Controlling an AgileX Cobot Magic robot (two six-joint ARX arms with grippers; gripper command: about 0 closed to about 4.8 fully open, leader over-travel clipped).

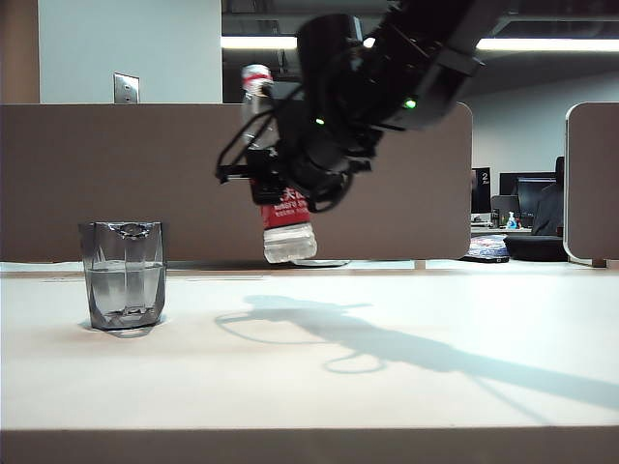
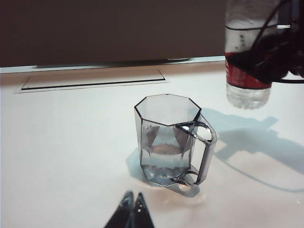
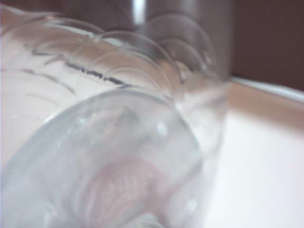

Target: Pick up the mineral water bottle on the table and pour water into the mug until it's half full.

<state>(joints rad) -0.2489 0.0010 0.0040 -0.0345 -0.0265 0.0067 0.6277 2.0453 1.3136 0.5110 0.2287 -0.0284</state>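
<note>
Nearby, the left gripper (image 2: pixel 133 209) is resting low over the bench (image 1: pixel 309 387) with its jaws pressed together on nothing, just in front of the mug (image 2: pixel 168 140), which is standing upright with a handle on its side and water (image 1: pixel 124 282) reaching roughly halfway up. Farther back and well apart from the mug, the right gripper (image 1: pixel 276 179) is clamping the mineral water bottle (image 1: pixel 279 208) around its label, holding it nearly upright above the bench. Judging by this, the pouring is looking done, with only setting the bottle down remaining.
</note>
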